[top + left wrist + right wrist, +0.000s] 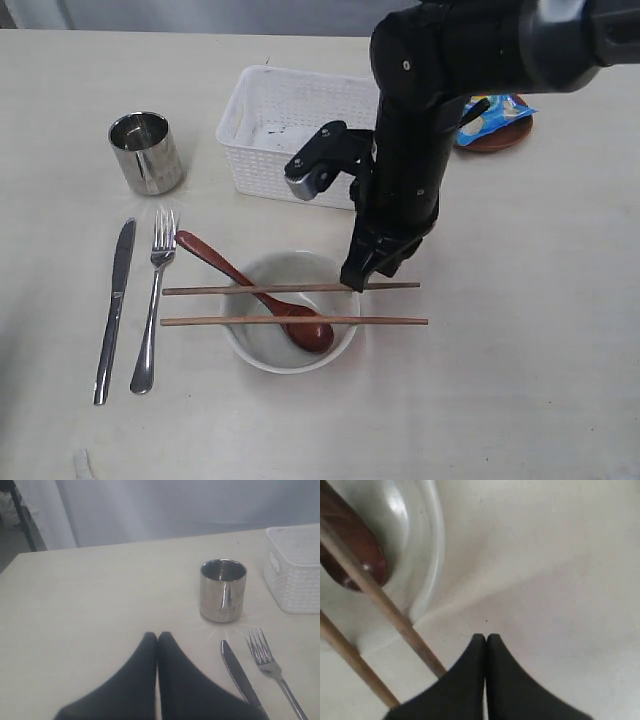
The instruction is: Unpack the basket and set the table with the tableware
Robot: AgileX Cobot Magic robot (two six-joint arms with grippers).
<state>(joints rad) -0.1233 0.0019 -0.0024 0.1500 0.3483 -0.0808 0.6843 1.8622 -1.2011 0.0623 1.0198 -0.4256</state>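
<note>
The white basket (268, 165) stands at the back of the table (520, 330). In front of it sits the off-white bowl (250, 338), with the red-brown spoon (258, 293) leaning in it and two chopsticks (220, 290) (210, 321) laid across its rim. To the left lie the fork (155, 300) and knife (114, 310), with the steel cup (147, 152) behind them. My right gripper (352, 280) is shut and empty, just above the far chopstick at the bowl's right rim. My left gripper (158, 636) is shut and empty, short of the cup (223, 590).
A small brown plate (497, 141) holding a blue snack bag (497, 110) sits at the back right, partly behind my right arm. The right wrist view shows the bowl rim (431, 545), the spoon head (355, 545) and a chopstick (382, 600) beside the shut right gripper (486, 637).
</note>
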